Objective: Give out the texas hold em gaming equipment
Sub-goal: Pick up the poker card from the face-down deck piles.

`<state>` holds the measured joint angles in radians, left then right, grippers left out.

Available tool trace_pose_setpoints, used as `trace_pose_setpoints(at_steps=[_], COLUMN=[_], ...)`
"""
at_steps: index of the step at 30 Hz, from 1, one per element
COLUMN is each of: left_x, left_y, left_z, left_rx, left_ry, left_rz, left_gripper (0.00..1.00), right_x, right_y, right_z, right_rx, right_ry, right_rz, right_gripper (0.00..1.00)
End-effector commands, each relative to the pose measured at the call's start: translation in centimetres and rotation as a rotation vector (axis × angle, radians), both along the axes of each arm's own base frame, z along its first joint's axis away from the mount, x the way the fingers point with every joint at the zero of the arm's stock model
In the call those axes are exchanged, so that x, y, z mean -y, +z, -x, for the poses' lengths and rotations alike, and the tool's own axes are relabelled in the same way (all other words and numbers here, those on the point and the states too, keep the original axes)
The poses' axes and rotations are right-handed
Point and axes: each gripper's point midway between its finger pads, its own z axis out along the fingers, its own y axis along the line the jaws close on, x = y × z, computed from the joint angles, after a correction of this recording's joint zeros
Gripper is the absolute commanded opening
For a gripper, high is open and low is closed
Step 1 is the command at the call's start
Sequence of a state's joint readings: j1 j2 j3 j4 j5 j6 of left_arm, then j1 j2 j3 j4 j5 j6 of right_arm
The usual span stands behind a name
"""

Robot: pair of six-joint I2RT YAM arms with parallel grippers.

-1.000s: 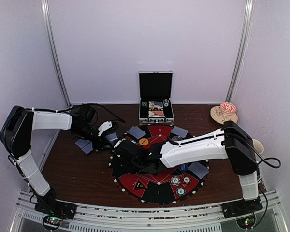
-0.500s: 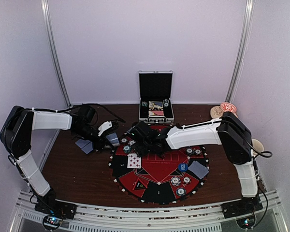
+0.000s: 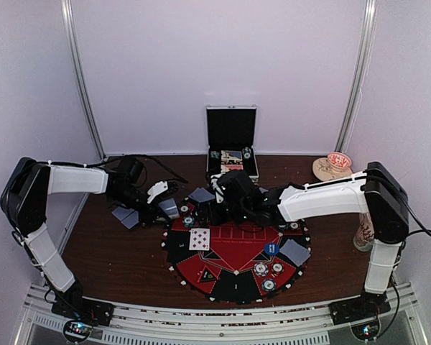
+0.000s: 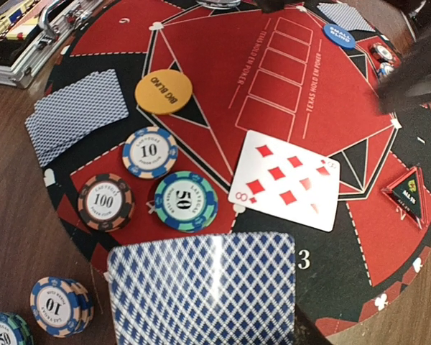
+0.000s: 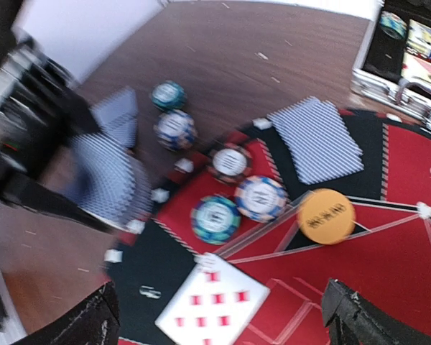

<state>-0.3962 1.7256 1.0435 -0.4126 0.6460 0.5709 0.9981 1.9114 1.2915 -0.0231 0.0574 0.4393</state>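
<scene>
My left gripper [image 3: 161,210] is shut on a deck of blue-backed playing cards [image 4: 205,287], held at the left rim of the round red and black mat [image 3: 237,289]. An eight of diamonds [image 4: 286,180] lies face up on the mat. Beside it sit a 10 chip [image 4: 150,152], a 100 chip [image 4: 105,202] and a 50 chip [image 4: 186,200]. An orange big-blind disc [image 4: 163,90] and a face-down card pair [image 4: 75,115] lie farther back. My right gripper [image 5: 223,323] hangs open and empty over the mat's far left, above the eight of diamonds [image 5: 215,305].
An open metal case [image 3: 232,144] stands at the back centre. A tan dish [image 3: 332,167] and a patterned mug [image 3: 364,231] are at the right. Two chip stacks [image 4: 57,305] rest on the wood off the mat. A blue small-blind disc [image 3: 271,249], several chips [image 3: 261,269] and a face-down card [image 3: 294,252] lie on the mat's right.
My right arm has drawn back from the mat's near left towards the far middle, opening its jaws, and the eight of diamonds now lies uncovered. The left arm has stayed put.
</scene>
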Motion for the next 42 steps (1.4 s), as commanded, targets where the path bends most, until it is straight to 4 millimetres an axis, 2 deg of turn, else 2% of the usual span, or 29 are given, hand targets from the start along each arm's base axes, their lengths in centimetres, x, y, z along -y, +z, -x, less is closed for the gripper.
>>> trace_pose_setpoints(at_steps=[1,6,18,31,38,42], left_x=[1.1,1.9,2.8,3.0,3.1,3.1], left_y=[1.6,1.5,2.9,2.6,2.5,2.4], left_z=[0.5,2.0,5.5,6.5,6.7,6.7], left_rx=[0.073,0.086,0.106,0.098,0.092,0.092], left_ry=[-0.050,-0.102,-0.238,-0.275,-0.286,-0.288], left_rz=[0.028,0.024,0.080,0.073,0.072,0.072], left_gripper=[0.45,0.45,0.45,0.45,0.45,0.45], right_x=[-2.7,-4.2,-6.6,-8.2,-7.9,-7.5], right_y=[4.4,4.3,1.3,0.6,-0.9,-1.8], right_z=[2.3,3.0,3.0,2.5,1.3,0.8], right_rx=[-0.074,-0.156,-0.242,-0.298,-0.318,-0.330], right_ry=[0.092,0.115,0.162,0.194,0.166,0.154], right_rz=[-0.309,-0.437,-0.448,-0.471,-0.438,-0.428], right_gripper=[1.00,0.97,0.93,0.88,0.81,0.68])
